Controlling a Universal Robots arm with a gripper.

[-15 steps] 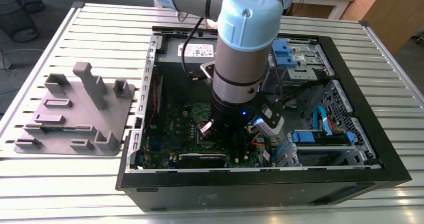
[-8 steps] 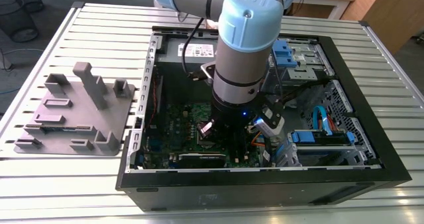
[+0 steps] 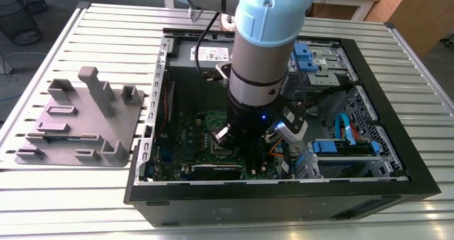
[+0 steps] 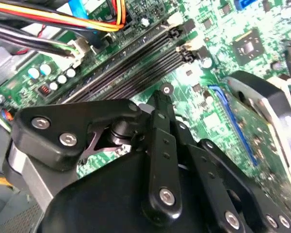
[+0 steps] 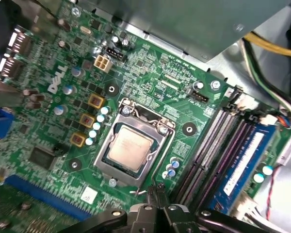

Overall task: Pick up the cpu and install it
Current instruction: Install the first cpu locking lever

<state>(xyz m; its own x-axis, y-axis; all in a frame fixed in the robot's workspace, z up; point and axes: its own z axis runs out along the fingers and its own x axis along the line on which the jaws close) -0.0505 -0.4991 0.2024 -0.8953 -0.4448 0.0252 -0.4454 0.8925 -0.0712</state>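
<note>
On the exterior view's left, a grey plastic tray [image 3: 78, 120] with upright posts is being carried by the slatted metal surface [image 3: 64, 197]. To its right, an open computer case [image 3: 284, 192] is lying on its side on the same surface, with the green motherboard [image 3: 188, 128] exposed inside. The arm [image 3: 262, 54] is being held down into the case, directly above the board. Further toward the exterior view's right, blue drive brackets [image 3: 341, 147] are being shown beside the case wall.

In the first wrist view, the cpu [image 5: 131, 148] is being seen seated flat in the socket, framed by the metal socket frame [image 5: 136, 145]. The memory slots [image 5: 218, 150] are lying just beside the socket, apart from it.

The gripper [image 5: 157, 194] is being held just past the socket's edge, near the cpu but not touching it. Its fingertips [image 5: 153, 193] are drawn together with nothing between them, so the gripper is clenched and empty. In the second wrist view, the gripper [image 4: 160, 97] is being shown above the board next to the memory slots [image 4: 131, 68].
</note>
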